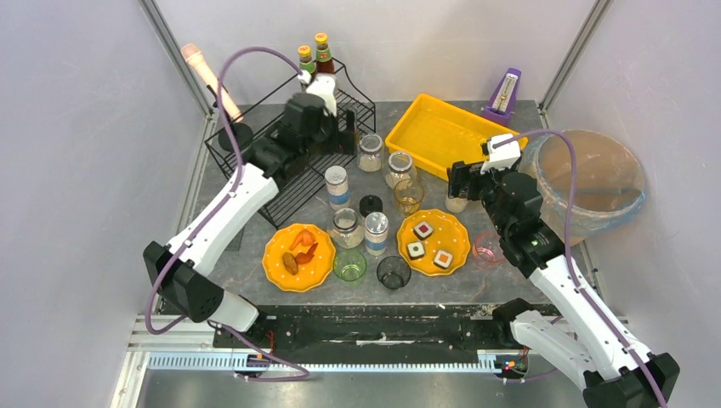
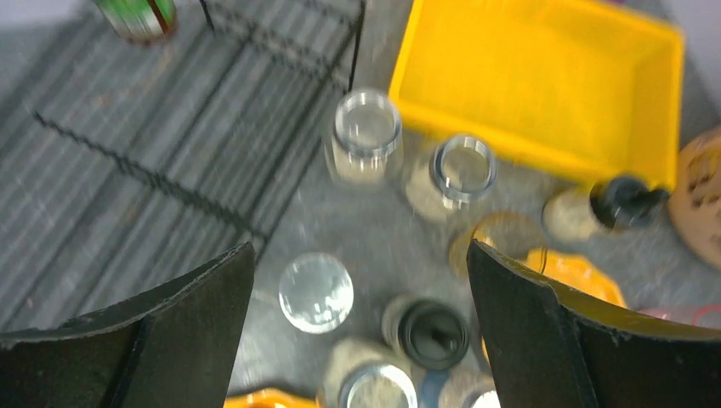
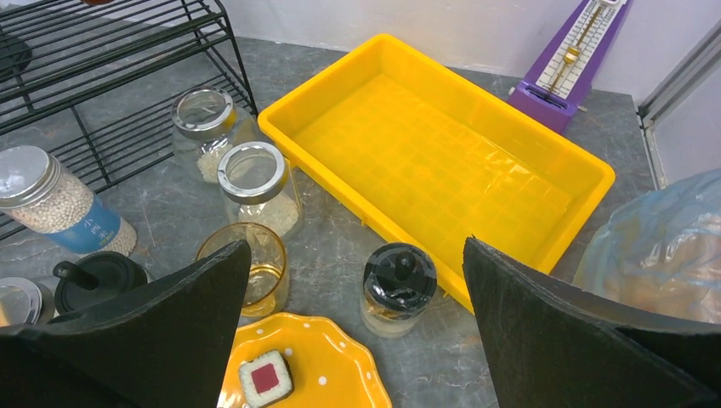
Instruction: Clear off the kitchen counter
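The dark-grey kitchen counter [image 1: 252,274] holds several jars, glasses and two orange plates. My left gripper [image 1: 344,136] is open and empty above the rack's right edge. In the blurred left wrist view it [image 2: 359,249] hangs over a silver-lidded jar [image 2: 316,291] and a black-lidded jar [image 2: 434,333]. My right gripper [image 1: 459,181] is open and empty. In the right wrist view it [image 3: 357,245] hovers above a small black-lidded jar [image 3: 400,285] next to the yellow tray [image 3: 442,144]. An amber glass [image 3: 255,263] stands by its left finger.
A black wire rack [image 1: 281,161] with two sauce bottles [image 1: 315,58] stands back left. The yellow tray [image 1: 442,132] is back centre, with a purple metronome [image 1: 506,93] behind it. A bag-lined bin [image 1: 591,178] is at right. A sushi plate [image 1: 434,240], a food plate [image 1: 298,257] and three glasses are in front.
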{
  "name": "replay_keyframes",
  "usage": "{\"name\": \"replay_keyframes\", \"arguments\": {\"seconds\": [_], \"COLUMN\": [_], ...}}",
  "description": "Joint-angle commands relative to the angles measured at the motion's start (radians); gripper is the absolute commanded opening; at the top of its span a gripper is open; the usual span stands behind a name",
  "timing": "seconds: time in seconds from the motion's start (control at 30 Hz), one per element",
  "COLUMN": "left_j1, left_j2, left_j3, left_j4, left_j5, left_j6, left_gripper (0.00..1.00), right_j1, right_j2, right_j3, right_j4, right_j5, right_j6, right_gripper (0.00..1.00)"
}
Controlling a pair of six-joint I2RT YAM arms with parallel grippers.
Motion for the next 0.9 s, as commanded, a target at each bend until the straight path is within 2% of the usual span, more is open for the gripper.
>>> {"name": "replay_keyframes", "arguments": {"seconds": [0.0,0.27,0.43,0.53,0.87], "left_j1": [-0.08,-0.11,-0.11,-0.11,-0.094], "left_j2": [-0.01,0.07,0.129,0.155,0.231], "left_j3": [-0.056,-0.122,-0.155,-0.182,-0.236], "left_j4": [-0.158,-0.201,-0.164,-0.124,-0.009], "left_j5": [-0.162,-0.217,-0.217,-0.264,-0.366], "left_j6": [-0.124,-0.26,-0.316,-0.347,-0.406], "left_gripper": [1.0,1.0,0.99,0.99,0.89], "right_j1": [0.007,0.007,0.007,0.007,0.007], "right_j2": [-0.036,-0.059,-0.062,-0.065,-0.063], "right_j3": [-0.024,-0.046,-0.057,-0.066,-0.086], "right_j4": [0.041,0.045,0.05,0.055,0.067], "right_j5": [0.031,0.044,0.052,0.057,0.065], "right_j6": [0.017,0.015,0.012,0.01,0.005], "right_gripper": [0.98,0.98,0.98,0.98,0.98]}}
